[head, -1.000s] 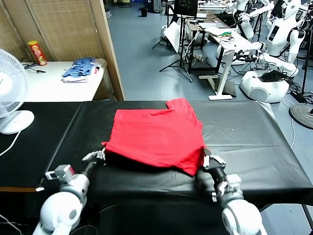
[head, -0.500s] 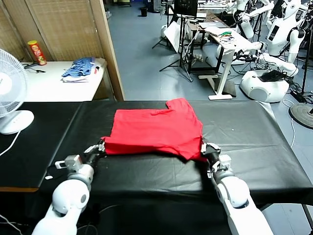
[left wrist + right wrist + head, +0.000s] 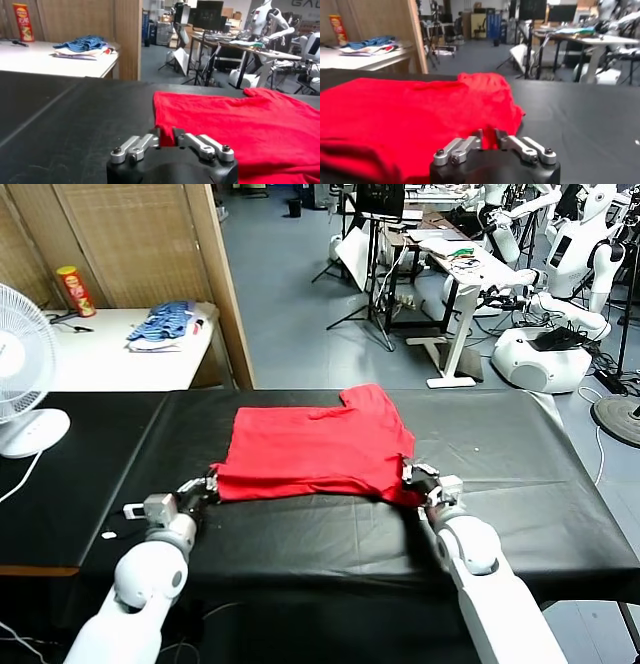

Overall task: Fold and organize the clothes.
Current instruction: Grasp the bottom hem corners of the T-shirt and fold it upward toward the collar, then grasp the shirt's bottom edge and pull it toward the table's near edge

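The clothes, one red T-shirt [image 3: 315,449], lie folded flat on the black table [image 3: 500,454], a sleeve pointing to the far side. My left gripper [image 3: 208,485] is at the shirt's near left corner. Its fingers stand apart, with a bit of red hem [image 3: 166,136] showing between them. My right gripper [image 3: 413,475] is at the near right corner, also open, with red cloth [image 3: 488,135] in the gap. In the left wrist view the T-shirt [image 3: 240,125] spreads beyond the left gripper [image 3: 166,135]. In the right wrist view the T-shirt [image 3: 395,115] lies ahead of the right gripper [image 3: 488,134].
A white fan [image 3: 20,374] stands at the table's left end. Behind it a white side table [image 3: 100,359] carries a blue striped clothes pile [image 3: 165,324] and a red can [image 3: 76,292]. Other robots and desks fill the room at the back right.
Both grippers carried the shirt's near edge away from me and laid it down, so the shirt looks shorter. Both then went from shut to open.
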